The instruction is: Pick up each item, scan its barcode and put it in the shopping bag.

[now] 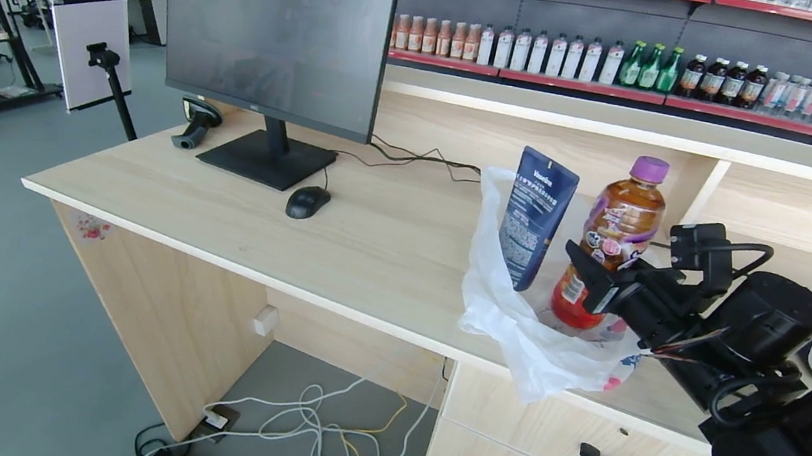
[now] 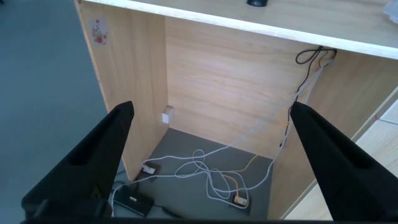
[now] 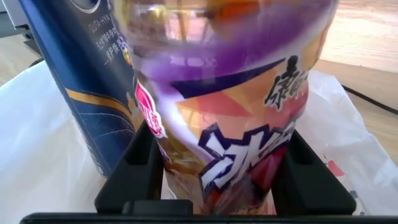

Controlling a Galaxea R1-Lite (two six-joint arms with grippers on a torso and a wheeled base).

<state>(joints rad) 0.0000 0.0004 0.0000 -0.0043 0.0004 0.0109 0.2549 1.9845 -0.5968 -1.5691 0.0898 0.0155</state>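
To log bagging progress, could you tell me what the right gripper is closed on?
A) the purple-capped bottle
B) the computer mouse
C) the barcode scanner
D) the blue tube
A: the right gripper clamps both sides of the purple-capped bottle, which stands in the shopping bag beside the blue tube.

Bright, even light lay over the counter, shadows were faint, and the shelves bowed near the edges.
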